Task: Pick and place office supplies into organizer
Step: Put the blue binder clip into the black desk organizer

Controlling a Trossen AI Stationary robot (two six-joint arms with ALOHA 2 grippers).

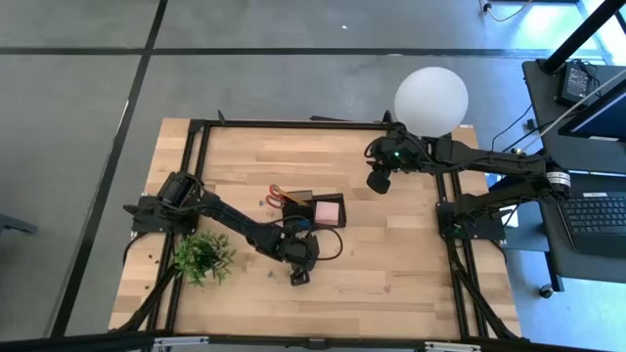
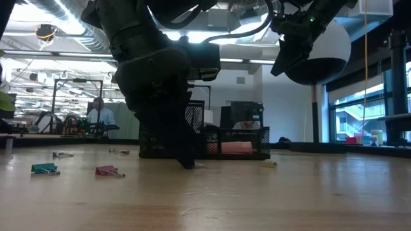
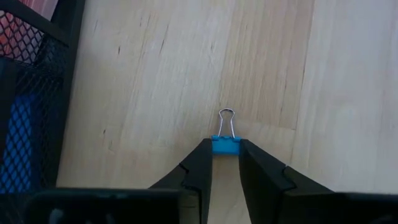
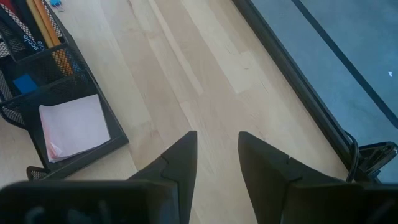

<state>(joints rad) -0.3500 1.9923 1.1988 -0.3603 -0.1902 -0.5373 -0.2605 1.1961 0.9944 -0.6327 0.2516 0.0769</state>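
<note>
1. We see the blue binder clip (image 3: pixel 225 144) pinched by the left tool (image 3: pixel 225 163), lower centre of the surface (image 1: pixel 411 284).
2. Organizer (image 1: pixel 315 208) mid-frame already holds pink pad (image 4: pixel 73 126), pencils, scissors; loose clips (image 2: pixel 45 169) remain.
3. Right tool (image 4: pixel 217 158) spread, empty, upper right; room is open around.

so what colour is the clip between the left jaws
Blue, with silver wire handles; the binder clip shows best in the left wrist view.

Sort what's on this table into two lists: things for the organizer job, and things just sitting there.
Job: blue binder clip between the left hand fingers; organizer; pink notepad; pencils; loose clips.
Just there: potted plant; white globe lamp.
</note>
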